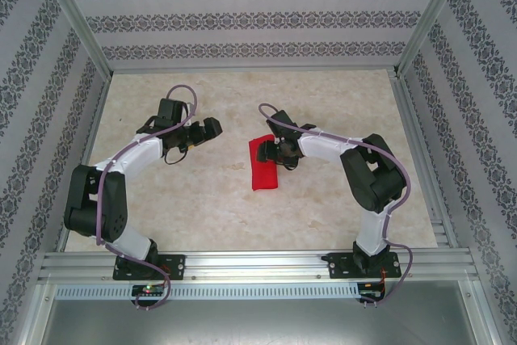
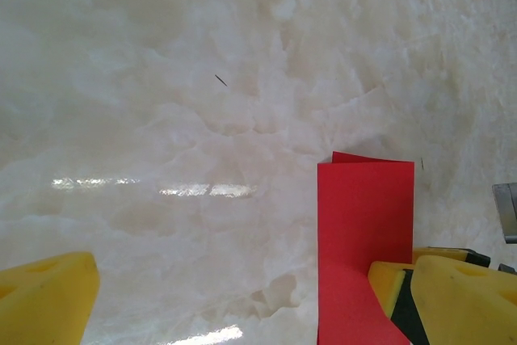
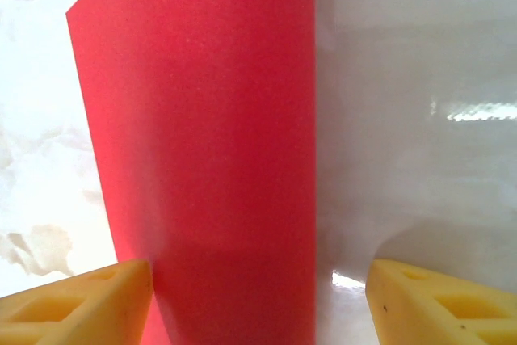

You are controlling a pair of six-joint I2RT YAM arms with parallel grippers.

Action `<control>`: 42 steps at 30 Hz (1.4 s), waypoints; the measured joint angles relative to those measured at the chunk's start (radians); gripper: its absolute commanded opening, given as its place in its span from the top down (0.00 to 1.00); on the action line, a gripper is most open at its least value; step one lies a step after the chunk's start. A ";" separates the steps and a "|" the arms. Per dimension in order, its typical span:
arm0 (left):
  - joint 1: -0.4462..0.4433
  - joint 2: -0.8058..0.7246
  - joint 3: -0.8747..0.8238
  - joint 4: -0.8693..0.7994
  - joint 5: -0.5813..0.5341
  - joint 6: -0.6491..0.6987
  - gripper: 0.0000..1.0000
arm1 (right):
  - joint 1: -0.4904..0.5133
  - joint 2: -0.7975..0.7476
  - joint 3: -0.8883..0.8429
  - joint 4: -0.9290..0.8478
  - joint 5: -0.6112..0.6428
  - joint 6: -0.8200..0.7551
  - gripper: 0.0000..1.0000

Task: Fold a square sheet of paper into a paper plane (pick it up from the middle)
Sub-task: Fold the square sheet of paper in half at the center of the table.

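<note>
The square sheet of paper is bright red and lies folded into a narrow rectangle at the middle of the table. My right gripper hovers over its far end, open. In the right wrist view the paper runs between the yellow fingers, close to the left one and well apart from the right one. My left gripper stands open to the left of the paper, holding nothing. Its wrist view has the paper at lower right by the right finger. A paper plane is out of view.
The marble-patterned tabletop is fenced by aluminium rails and patterned walls. Both arm bases stand at the near edge.
</note>
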 measured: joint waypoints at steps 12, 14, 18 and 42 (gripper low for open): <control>-0.046 0.087 0.006 0.025 0.045 -0.032 0.16 | -0.014 -0.024 -0.002 -0.023 0.049 0.007 0.31; -0.062 0.100 0.007 0.032 0.057 -0.034 0.17 | -0.016 -0.024 -0.002 -0.023 0.050 0.016 0.31; -0.103 0.121 0.014 0.060 0.075 -0.035 0.19 | -0.020 -0.013 -0.003 -0.023 0.048 0.022 0.31; -0.178 0.270 0.017 0.269 0.159 -0.117 0.37 | 0.007 0.037 0.035 -0.063 0.108 0.019 0.24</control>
